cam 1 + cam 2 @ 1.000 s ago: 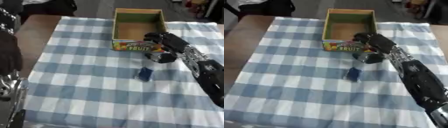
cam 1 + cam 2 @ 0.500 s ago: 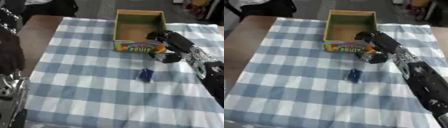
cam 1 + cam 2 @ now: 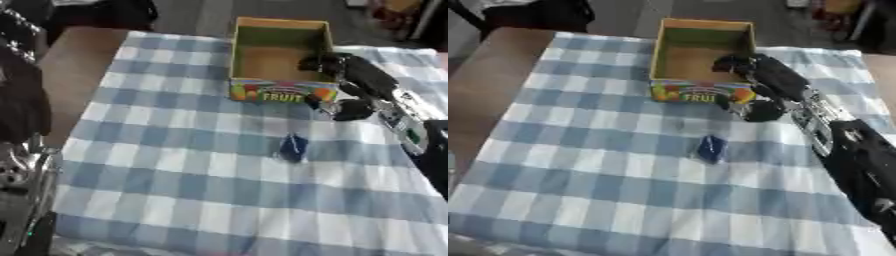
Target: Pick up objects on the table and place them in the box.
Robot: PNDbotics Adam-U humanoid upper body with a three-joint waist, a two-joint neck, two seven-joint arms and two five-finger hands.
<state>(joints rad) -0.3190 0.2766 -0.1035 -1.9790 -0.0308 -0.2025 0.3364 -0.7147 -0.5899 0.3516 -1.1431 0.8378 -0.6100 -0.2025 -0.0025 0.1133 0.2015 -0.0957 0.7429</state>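
An open cardboard box [image 3: 278, 92] with a colourful fruit print on its front wall stands at the far middle of the checked cloth; its inside looks bare brown. A small dark blue object [image 3: 291, 146] lies on the cloth a little in front of the box. My right hand [image 3: 357, 80] reaches in from the right and hovers over the box's right wall and front right corner, well apart from the blue object. I see nothing in the hand, and part of it is blurred. Dark and silver parts of my left arm [image 3: 16, 167] show at the left edge.
The blue-and-white checked cloth [image 3: 175, 175] covers most of the brown table [image 3: 74, 60], which shows bare at the far left. Dark shapes stand beyond the table's far edge. Wide room lies on the cloth left of and in front of the blue object.
My right hand has moved away from me, from beside the box's front right corner up over its right wall. The blue object and the box have stayed put.
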